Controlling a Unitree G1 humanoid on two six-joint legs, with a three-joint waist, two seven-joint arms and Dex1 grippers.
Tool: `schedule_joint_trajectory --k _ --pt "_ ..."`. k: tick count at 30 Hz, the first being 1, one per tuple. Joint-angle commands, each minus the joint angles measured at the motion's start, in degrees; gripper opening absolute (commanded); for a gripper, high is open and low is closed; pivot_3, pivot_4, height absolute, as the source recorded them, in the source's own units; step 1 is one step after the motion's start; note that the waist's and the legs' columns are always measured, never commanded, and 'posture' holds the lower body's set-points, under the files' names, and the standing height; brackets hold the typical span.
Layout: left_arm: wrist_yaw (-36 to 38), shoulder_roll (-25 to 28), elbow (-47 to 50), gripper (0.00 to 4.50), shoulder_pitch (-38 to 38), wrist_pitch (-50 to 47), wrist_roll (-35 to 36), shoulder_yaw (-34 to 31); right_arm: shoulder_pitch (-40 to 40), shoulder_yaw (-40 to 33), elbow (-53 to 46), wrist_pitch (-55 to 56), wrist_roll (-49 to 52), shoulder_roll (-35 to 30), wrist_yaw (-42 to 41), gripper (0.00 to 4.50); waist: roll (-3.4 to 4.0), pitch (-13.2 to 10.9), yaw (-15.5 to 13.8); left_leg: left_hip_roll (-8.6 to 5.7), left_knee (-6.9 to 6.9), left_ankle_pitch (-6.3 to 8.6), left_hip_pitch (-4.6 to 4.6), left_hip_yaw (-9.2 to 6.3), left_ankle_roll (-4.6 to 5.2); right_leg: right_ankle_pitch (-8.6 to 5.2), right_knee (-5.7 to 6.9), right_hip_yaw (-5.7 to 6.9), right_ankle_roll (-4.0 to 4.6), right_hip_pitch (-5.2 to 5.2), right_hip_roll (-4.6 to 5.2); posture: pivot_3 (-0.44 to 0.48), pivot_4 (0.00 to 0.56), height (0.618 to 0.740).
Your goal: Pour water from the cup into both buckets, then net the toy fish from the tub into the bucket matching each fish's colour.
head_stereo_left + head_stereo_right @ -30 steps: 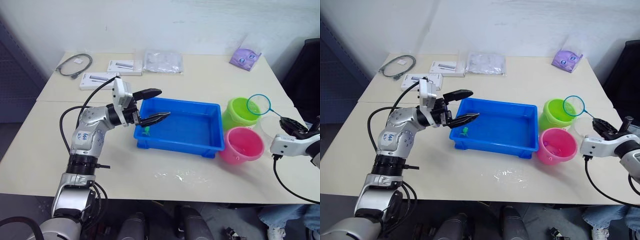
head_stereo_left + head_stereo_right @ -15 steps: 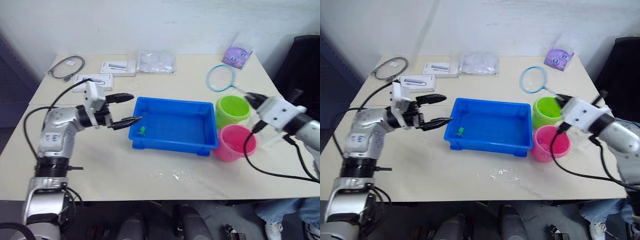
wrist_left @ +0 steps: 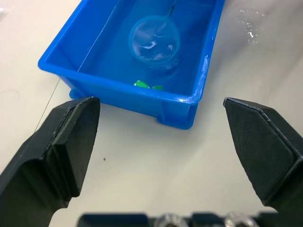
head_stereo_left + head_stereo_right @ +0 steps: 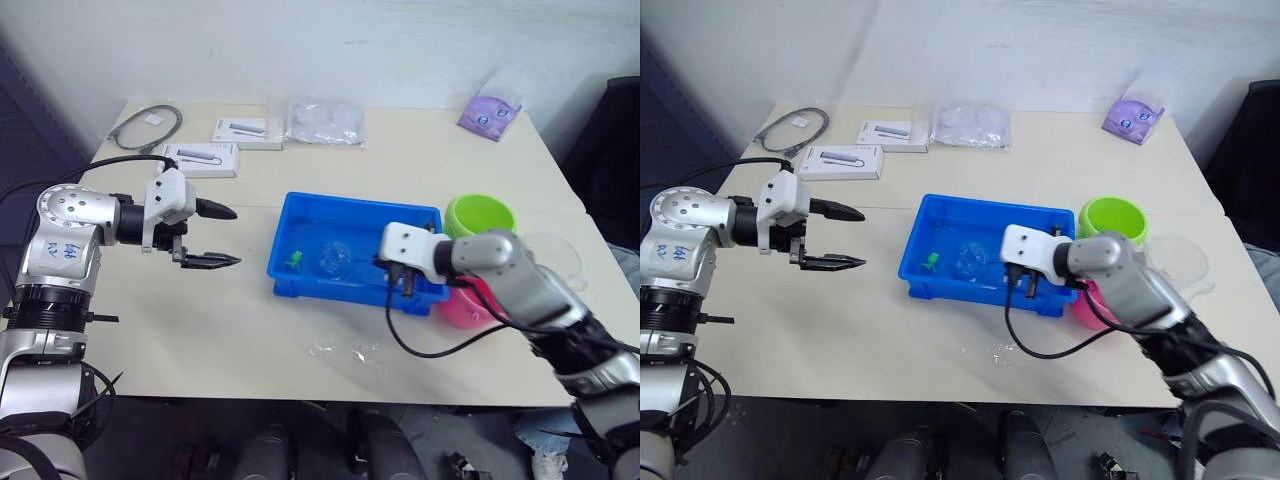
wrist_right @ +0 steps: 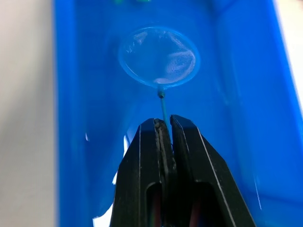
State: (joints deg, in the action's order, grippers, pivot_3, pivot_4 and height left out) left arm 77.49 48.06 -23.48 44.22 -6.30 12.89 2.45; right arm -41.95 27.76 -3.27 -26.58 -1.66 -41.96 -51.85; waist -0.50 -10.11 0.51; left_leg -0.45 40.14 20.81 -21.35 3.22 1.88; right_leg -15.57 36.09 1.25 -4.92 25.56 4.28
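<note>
Jaws pinched tight on the net's handle, hoop down in the tub, green fish just beyond it.

Right gripper has both black fingers closed on the thin handle of the net, and that handle runs straight out from the jaws along the tub's length, hoop leading. The hoop sits low inside the tub near its middle, and the green toy fish lies past the hoop toward the tub's end nearest the left arm, close to the wall. So the scoop looks like a push further along that same line. The right forearm reaches over the tub's other end, beside the pink bucket and lime green bucket. Left gripper hangs off that near end of the tub, well apart from it, fingers spread wide and empty.
</note>
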Motion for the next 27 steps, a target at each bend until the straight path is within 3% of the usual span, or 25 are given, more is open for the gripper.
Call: schedule_joint_trajectory --k 1,6,11,17,20,27 --pt "-0.2 0.8 0.5 4.49 -0.4 0.2 -0.6 -0.6 -3.2 1.0 2.1 0.0 -3.6 1.1 -1.7 0.00 0.00 0.0 0.0 0.01 -0.01 0.00 -0.03 -0.01 -0.01 0.00 0.01 0.03 0.00 0.03 0.00 0.000 0.150 0.740" --pt "-0.7 0.6 2.4 4.49 -2.2 -1.2 0.3 -1.4 -5.9 0.9 7.3 0.7 -3.9 9.3 -1.4 0.00 -0.01 0.0 0.8 0.01 0.02 0.00 -0.04 0.02 -0.01 0.00 0.03 0.17 0.00 0.03 0.06 0.000 0.150 0.740" --pt "-1.4 0.3 3.8 4.49 -3.3 -2.2 0.8 -1.8 -6.2 -1.8 7.1 -0.4 -3.1 12.7 -1.6 0.00 0.00 0.0 1.1 0.01 0.02 -0.01 -0.04 -0.02 -0.02 0.00 0.06 0.25 0.00 0.03 0.11 0.000 0.150 0.740" --pt "-2.2 0.0 5.8 4.49 -4.9 -3.1 2.0 -2.6 -3.8 -6.2 1.2 -3.8 -0.4 9.7 -3.7 0.00 0.00 0.0 1.0 0.00 0.02 0.00 -0.05 -0.03 -0.02 0.00 0.05 0.37 0.00 0.03 0.18 0.000 0.150 0.740" --pt "-3.7 -1.7 8.5 4.49 -4.2 -7.2 5.6 -4.5 -0.6 -11.6 -4.5 -7.8 3.7 7.9 -4.0 0.00 -0.01 0.0 0.9 0.00 0.02 0.00 -0.06 -0.07 -0.03 0.00 0.04 0.41 0.00 0.02 0.19 0.000 0.150 0.740" --pt "-4.3 -3.3 14.5 4.49 -3.7 -8.9 6.4 -3.5 8.9 -23.3 -12.8 -12.1 11.0 2.1 -4.2 0.00 -0.01 0.0 0.8 0.00 0.02 0.00 -0.09 -0.10 -0.03 0.00 0.00 0.47 -0.01 0.00 0.20 0.000 0.150 0.740"
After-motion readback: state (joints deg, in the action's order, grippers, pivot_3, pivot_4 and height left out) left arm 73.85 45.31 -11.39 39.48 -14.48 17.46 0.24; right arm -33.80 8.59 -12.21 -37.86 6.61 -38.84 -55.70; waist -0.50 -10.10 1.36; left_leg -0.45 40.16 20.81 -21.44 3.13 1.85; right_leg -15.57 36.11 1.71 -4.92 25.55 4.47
